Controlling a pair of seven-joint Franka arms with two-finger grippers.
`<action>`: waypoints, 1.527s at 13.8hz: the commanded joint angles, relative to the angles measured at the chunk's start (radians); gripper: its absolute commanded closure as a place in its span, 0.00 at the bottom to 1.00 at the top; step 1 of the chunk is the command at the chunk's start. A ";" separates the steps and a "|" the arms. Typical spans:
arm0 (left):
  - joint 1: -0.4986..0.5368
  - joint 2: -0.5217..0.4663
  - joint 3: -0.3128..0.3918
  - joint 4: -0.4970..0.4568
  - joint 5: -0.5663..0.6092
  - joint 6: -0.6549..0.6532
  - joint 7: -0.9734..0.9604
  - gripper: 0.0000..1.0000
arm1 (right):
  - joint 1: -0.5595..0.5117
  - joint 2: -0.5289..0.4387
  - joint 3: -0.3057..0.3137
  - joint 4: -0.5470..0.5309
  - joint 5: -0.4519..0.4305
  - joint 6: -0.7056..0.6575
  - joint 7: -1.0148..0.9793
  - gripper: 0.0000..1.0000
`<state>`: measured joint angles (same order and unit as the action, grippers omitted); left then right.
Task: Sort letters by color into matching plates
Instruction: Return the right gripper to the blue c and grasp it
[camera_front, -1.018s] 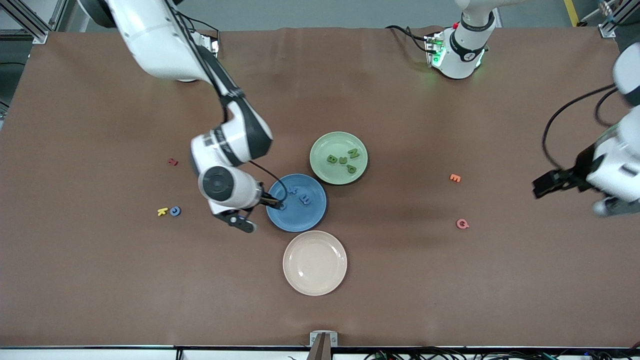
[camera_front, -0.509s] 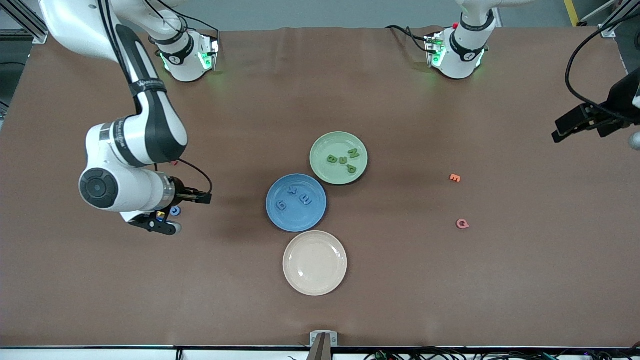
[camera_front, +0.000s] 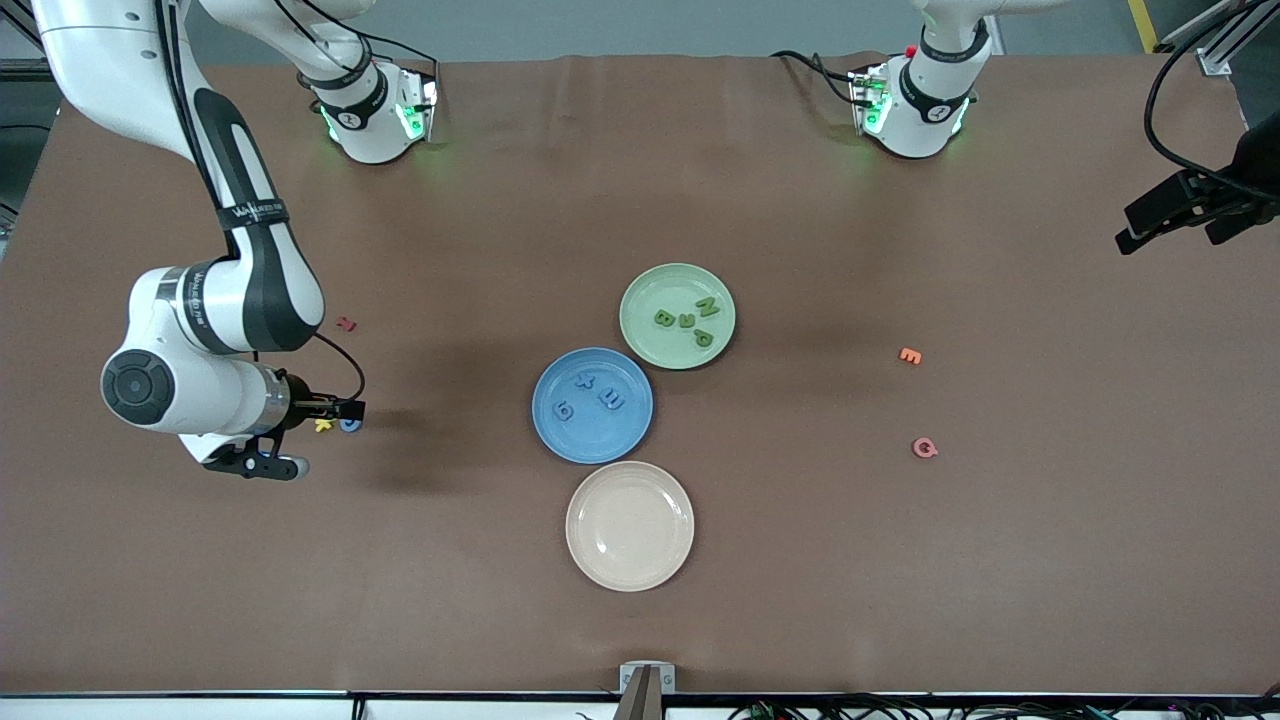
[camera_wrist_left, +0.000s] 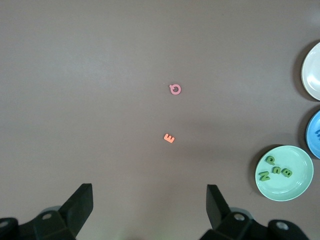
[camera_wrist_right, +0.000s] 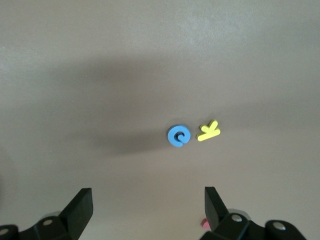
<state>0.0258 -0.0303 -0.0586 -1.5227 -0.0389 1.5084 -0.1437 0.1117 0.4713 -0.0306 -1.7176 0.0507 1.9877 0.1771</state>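
Change: within the last second the right gripper (camera_front: 350, 409) was carried from the round blue matte plate (camera_front: 592, 440) to above the last loose blue foam letter (camera_front: 350, 424); three blue letters (camera_front: 590, 393) were left lying in that plate.
Meaning: one blue letter was judged outstanding; the green sorting looked complete.
Right gripper: fingers spread wide, nothing held, hovering above the loose blue letter (camera_wrist_right: 178, 135), which lay on the brown table (camera_front: 800, 560) just beside a small yellow foam letter (camera_wrist_right: 208, 131), toward the right arm's end.
Left gripper: jaws parted and empty (camera_wrist_left: 150, 210), raised at the left arm's end; the arm was waiting.
Green letters: four (camera_front: 688, 320) lay in the pale green round plate (camera_front: 640, 300).
Legible writing: "N", "B" among the green letters; "E" on a small orange letter (camera_front: 909, 355).
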 joint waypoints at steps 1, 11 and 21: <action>0.000 -0.016 -0.009 -0.019 -0.010 0.012 0.016 0.00 | -0.033 0.010 0.018 -0.022 -0.015 0.049 -0.030 0.16; 0.000 -0.013 -0.038 -0.017 -0.009 0.018 0.016 0.00 | -0.063 0.136 0.018 -0.022 -0.015 0.171 -0.053 0.32; 0.002 -0.013 -0.043 -0.016 -0.007 0.021 0.016 0.00 | -0.070 0.184 0.020 -0.020 -0.012 0.212 -0.051 0.33</action>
<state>0.0244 -0.0303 -0.0996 -1.5278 -0.0389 1.5158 -0.1436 0.0603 0.6498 -0.0290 -1.7396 0.0457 2.1901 0.1315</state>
